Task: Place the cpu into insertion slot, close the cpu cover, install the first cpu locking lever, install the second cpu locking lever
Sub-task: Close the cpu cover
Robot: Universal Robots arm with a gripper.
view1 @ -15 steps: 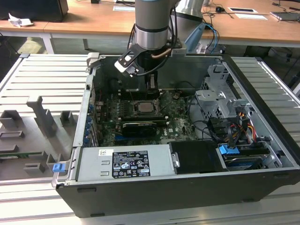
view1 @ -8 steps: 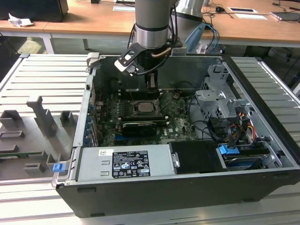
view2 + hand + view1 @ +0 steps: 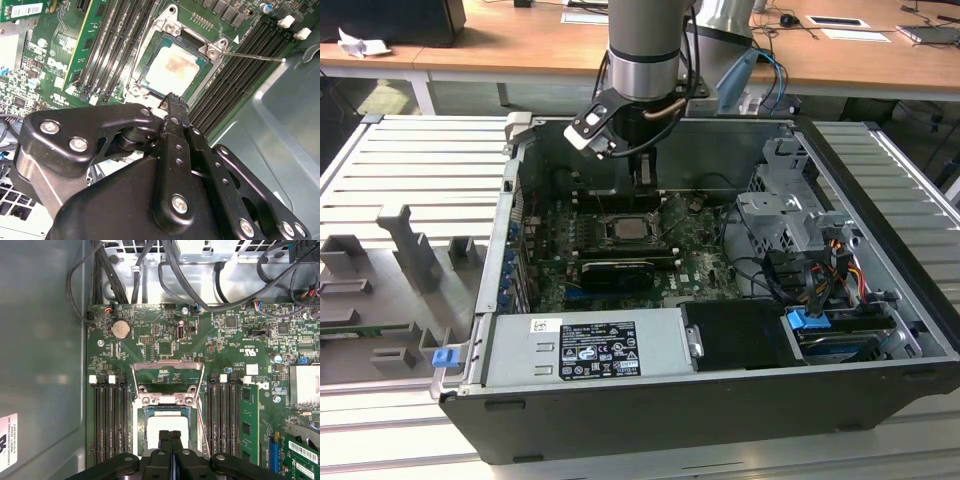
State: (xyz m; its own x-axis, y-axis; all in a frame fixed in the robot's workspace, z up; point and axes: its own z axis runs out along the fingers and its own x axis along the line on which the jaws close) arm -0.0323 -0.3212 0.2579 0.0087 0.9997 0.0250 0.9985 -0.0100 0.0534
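First wrist view: gripper (image 3: 170, 433) is held w/ fingers pressed together, nothing pinched, just over cpu (image 3: 167, 422), seated in insertion slot (image 3: 165, 411); cpu cover (image 3: 167, 365) is swung open.

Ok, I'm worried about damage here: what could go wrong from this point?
The shut gripper hovers right over the seated cpu; pushing down could scuff or shift it. The cpu cover is open and a locking lever sticks out free, so the gripper could snag either.

Open cpu cover (image 3: 168, 364) and case wall (image 3: 40, 365) nearby
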